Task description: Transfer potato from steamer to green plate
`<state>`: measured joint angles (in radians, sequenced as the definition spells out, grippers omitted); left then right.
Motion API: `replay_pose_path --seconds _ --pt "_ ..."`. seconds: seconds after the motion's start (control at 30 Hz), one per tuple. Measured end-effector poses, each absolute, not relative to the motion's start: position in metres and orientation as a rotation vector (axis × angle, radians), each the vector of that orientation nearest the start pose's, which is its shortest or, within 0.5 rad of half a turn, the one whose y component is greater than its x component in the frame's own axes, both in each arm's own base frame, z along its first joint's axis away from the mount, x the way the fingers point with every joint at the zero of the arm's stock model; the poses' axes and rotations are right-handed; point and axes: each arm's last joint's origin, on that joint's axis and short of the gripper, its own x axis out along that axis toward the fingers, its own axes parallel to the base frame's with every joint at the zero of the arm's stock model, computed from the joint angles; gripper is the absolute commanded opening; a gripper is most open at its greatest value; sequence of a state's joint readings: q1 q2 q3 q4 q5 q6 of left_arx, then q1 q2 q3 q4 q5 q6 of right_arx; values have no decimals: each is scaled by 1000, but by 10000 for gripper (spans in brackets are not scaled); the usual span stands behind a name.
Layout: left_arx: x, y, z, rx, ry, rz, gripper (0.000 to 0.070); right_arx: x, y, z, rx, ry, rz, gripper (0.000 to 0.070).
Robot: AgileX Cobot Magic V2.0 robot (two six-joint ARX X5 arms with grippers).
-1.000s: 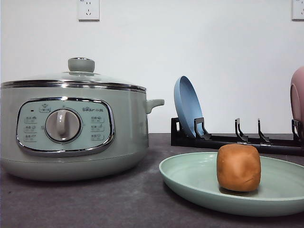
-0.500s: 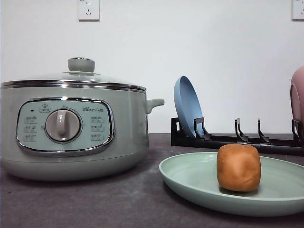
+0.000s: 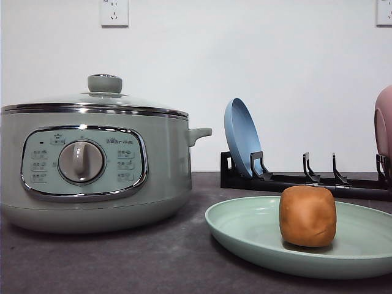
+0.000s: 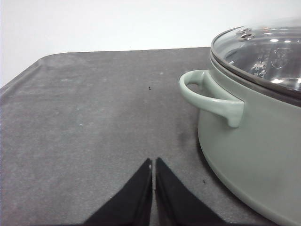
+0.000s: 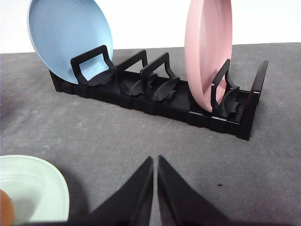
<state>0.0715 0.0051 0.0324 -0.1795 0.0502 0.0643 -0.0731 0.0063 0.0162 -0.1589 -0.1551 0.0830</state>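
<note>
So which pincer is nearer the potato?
Right. The right pincer hangs shut beside the green plate holding the potato; the left pincer is by the steamer.

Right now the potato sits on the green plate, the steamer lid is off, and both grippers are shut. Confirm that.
Not quite: the lid is on the steamer, as the front view shows. The potato does sit on the green plate, and left gripper and right gripper are shut.

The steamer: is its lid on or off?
On. The glass lid sits flat on the steamer, knob on top, rim flush all round.
</note>
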Motion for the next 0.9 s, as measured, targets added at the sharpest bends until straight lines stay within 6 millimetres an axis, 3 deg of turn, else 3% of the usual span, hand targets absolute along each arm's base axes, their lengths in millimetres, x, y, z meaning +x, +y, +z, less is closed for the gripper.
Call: replay_pose_path --seconds 0.9 --pt "95 5 157 55 153 17 2 96 -3 153 100 151 76 1"
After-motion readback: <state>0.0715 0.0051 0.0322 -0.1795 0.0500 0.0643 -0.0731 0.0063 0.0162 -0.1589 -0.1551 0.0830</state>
